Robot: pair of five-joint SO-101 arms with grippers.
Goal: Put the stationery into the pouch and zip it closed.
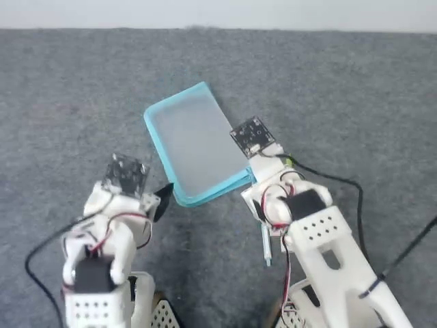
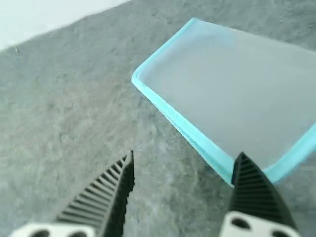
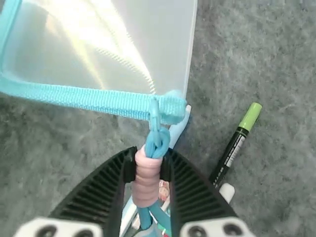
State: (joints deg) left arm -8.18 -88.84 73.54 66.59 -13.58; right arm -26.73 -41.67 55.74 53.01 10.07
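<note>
- Left claw (image 2: pixel 185 160): released, jaws wide apart, just short of the pouch (image 1: pixel 194 147) at its teal corner edge. Open grey bench (image 1: pixel 61 102) lies on its outer side.
- The pouch lies flat ahead of both claws, between them.
- Right claw (image 3: pixel 148 154): clenched on the pink zipper pull (image 3: pixel 146 180) at the end of the zipper edge.
- A green-capped marker (image 3: pixel 236 145) lies on the bench just beside the right claw, outside the pouch.

I log pouch (image 1: pixel 194 147): frosted clear w/ turquoise trim, flat on table (image 1: pixel 68 82), set diagonally, zip edge toward arms. At one end of that edge the zip pull (image 3: pixel 147 177), pink sleeve on blue cord, sits pinched in right gripper (image 3: pixel 148 155). Marker (image 3: pixel 237 143), black body, green cap, lies outside pouch, just beside that corner
</note>
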